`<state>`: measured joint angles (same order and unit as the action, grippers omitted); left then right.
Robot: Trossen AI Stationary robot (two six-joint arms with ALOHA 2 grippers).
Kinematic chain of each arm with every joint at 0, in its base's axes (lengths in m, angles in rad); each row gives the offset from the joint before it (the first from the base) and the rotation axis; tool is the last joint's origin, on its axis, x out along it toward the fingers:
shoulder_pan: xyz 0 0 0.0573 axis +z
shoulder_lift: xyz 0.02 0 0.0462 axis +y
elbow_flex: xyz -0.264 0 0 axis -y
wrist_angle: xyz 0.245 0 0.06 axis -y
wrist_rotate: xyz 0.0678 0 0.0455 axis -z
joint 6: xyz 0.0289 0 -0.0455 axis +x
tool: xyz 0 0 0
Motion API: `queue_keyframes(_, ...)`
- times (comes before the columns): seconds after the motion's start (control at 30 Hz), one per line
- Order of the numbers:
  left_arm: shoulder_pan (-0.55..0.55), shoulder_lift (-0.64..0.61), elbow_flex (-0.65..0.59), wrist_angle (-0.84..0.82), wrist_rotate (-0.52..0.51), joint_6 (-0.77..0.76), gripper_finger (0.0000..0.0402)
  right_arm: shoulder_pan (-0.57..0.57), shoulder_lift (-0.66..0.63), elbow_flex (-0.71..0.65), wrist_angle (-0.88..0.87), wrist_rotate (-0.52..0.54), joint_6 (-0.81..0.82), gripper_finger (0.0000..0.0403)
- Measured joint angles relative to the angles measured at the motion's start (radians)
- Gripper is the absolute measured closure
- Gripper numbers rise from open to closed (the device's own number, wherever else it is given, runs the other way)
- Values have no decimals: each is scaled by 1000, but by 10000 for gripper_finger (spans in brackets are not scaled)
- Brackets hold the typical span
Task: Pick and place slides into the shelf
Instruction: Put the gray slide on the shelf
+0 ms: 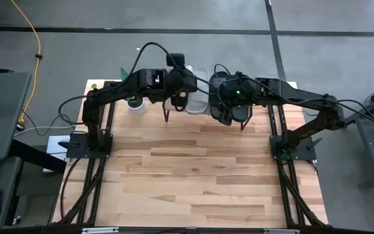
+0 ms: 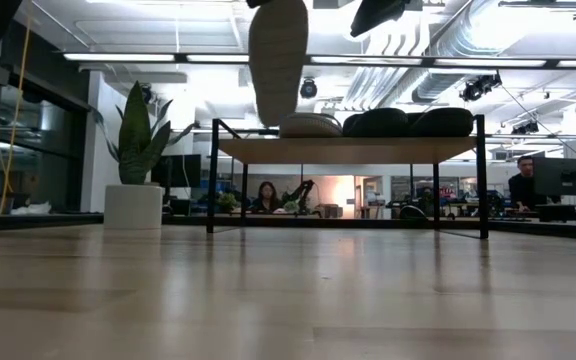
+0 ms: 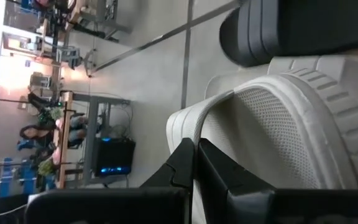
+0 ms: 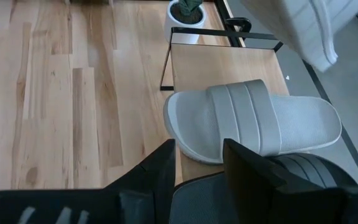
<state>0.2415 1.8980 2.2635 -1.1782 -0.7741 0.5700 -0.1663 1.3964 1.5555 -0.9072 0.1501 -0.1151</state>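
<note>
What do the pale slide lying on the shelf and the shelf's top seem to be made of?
Pale slide: probably moulded foam or rubber, matte, with a ribbed strap and finely dimpled footbed. Shelf top: light wood with visible grain, smooth; whether solid or veneer is unclear.

High: looked straight down over table [image 1: 193, 175].
Low: table-level, faced shelf [image 2: 348, 149].
Wrists: close; both saw shelf's pale slide [image 4: 253, 121].

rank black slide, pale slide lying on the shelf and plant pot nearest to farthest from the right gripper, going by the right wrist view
1. black slide, right by the right gripper, on the shelf
2. pale slide, next along the shelf
3. plant pot, beyond the shelf's far end
</note>
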Motion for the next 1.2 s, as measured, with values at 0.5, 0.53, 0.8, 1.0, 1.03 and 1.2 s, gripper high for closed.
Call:
queue_keyframes(0.5,99,1,0,12,94,8,401,-60,0,0,1,-12,4,276)
queue_keyframes(0.53,106,1,0,11,103,9,401,-68,0,0,1,-19,4,276)
queue_keyframes(0.8,121,1,0,1,123,8,401,-120,0,0,10,-75,-79,276)
queue_keyframes(1.0,107,1,0,5,103,11,401,-151,0,0,17,-129,-93,276)
queue_keyframes(1.03,104,1,0,20,100,24,401,-150,0,0,19,-148,-94,276)
queue_keyframes(1.2,83,1,0,132,2,130,401,-150,0,-1,83,-241,-26,276)
